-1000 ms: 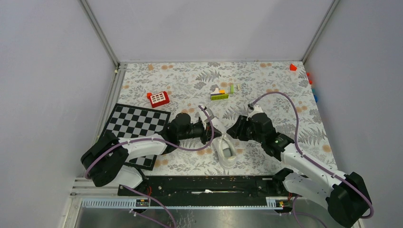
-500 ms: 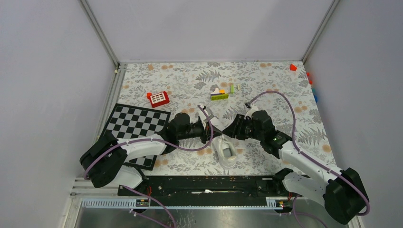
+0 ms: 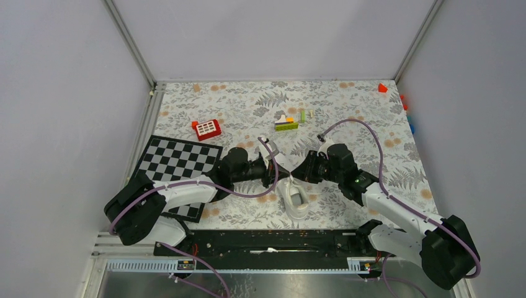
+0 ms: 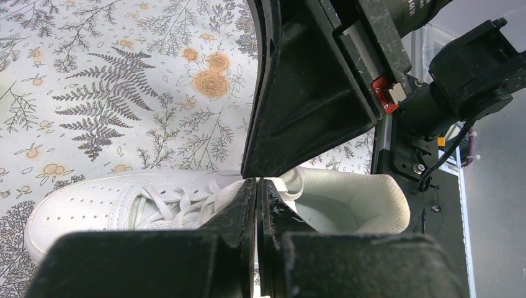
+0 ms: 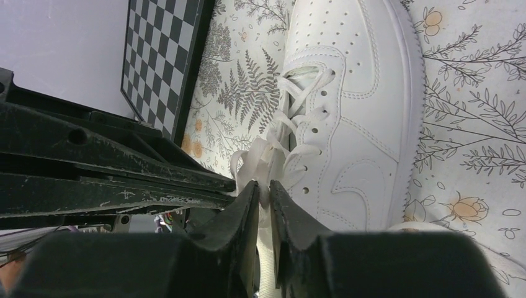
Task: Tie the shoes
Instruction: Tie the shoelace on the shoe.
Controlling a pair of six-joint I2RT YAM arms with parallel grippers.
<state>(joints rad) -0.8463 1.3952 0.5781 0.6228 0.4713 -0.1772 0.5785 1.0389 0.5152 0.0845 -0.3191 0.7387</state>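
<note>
Against a second ago, the right gripper point(image 5: 264, 186) has edged slightly closer to the left gripper point(image 4: 257, 184), and its fingers have drawn in. The left arm and the white sneaker point(image 3: 298, 202) sit as they did.

We see a cloth point(image 3: 347, 105) printed with ferns and orange flowers, pale grey walls around it, and a black rail point(image 3: 260, 241) along the near edge. A checkerboard point(image 3: 177, 162) lies at the left. Farther back are a red windowed block point(image 3: 207, 128), a small stack of coloured bricks point(image 3: 287, 123) and a red piece point(image 3: 383, 87) in the far right corner.

The sneaker lies between the arms, heel toward the rail, with both tips just above its lacing. The left fingers are pressed together; whether they pinch a lace, we cannot tell. The right fingers are closed to a slit on a loop of the laces point(image 5: 268, 149).
</note>
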